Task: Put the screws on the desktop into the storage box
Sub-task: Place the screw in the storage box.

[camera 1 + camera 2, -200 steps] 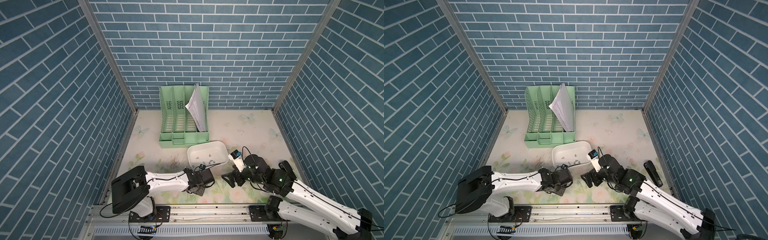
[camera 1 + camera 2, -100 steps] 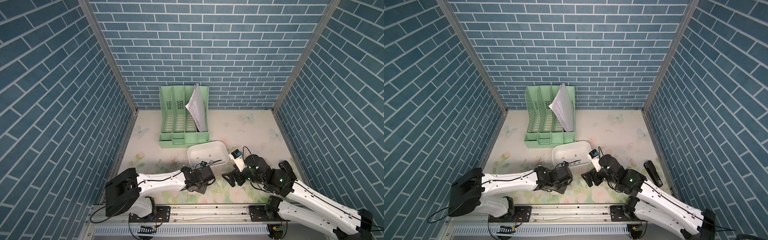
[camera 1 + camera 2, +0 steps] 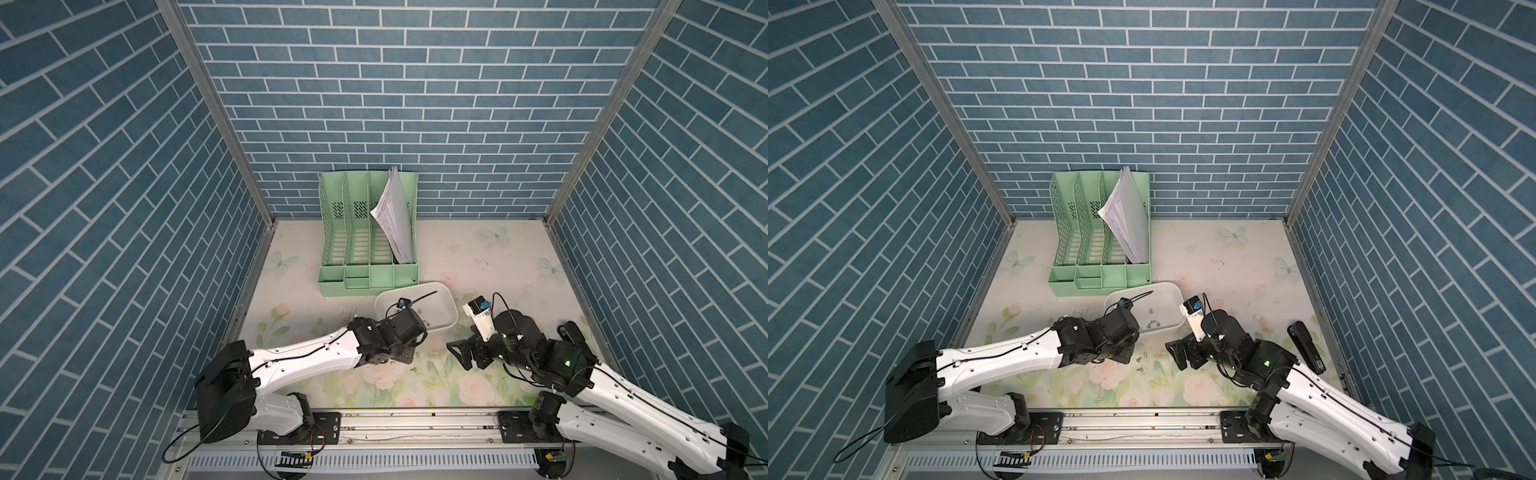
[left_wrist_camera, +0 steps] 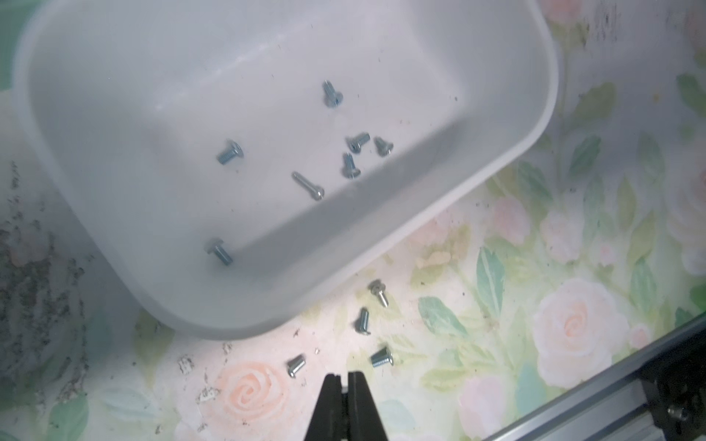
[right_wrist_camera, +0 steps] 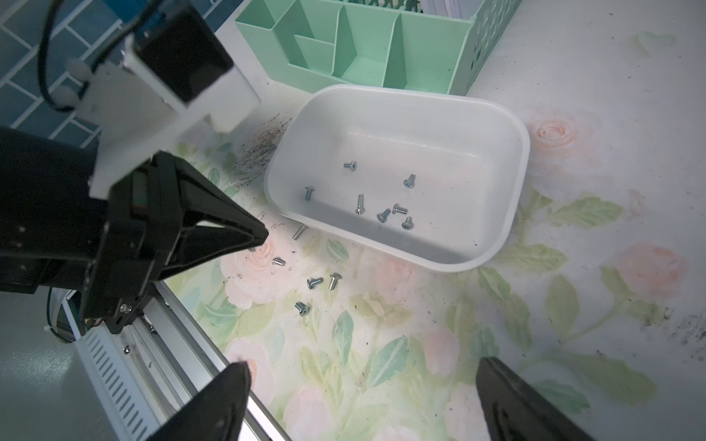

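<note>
Left pincer [image 4: 345,378] advanced toward storage box [image 4: 95,114], closed | right pincer [image 5: 361,364] unmoved

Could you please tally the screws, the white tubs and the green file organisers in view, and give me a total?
screws: 12 visible (7 in the storage box, 5 loose on the desktop)
storage box: 1
file organiser: 1
Total: 14
</note>
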Controlling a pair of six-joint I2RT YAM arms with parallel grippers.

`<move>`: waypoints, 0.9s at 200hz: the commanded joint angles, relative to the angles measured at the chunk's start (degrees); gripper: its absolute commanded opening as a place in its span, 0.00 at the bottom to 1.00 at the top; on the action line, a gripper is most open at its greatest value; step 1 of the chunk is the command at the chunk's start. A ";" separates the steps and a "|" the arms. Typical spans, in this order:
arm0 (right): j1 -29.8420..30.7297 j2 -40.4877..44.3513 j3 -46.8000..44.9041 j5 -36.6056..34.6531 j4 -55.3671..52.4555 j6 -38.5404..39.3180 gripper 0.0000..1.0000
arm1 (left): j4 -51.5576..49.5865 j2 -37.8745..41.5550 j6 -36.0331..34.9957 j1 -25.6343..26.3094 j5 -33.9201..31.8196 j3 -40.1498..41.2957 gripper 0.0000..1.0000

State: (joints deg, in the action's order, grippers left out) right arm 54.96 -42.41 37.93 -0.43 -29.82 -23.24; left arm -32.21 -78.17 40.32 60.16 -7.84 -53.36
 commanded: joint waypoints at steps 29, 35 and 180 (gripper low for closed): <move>0.07 -0.13 -2.12 -0.28 2.00 -2.15 0.97 | 3.38 -3.76 -6.50 -6.80 -0.19 -2.95 0.00; 0.10 -0.29 -2.31 -0.17 2.13 -2.15 0.97 | 3.68 -4.30 -6.92 -7.53 -0.02 -3.21 0.00; 8.05 -12.20 -0.06 -5.76 4.97 -2.50 0.97 | -2.00 5.21 -10.40 -12.38 4.39 -2.81 1.00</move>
State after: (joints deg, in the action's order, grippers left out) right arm 61.21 -52.14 35.86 -3.46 -27.33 -24.25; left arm -30.85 -77.56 30.35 48.62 -5.50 -58.54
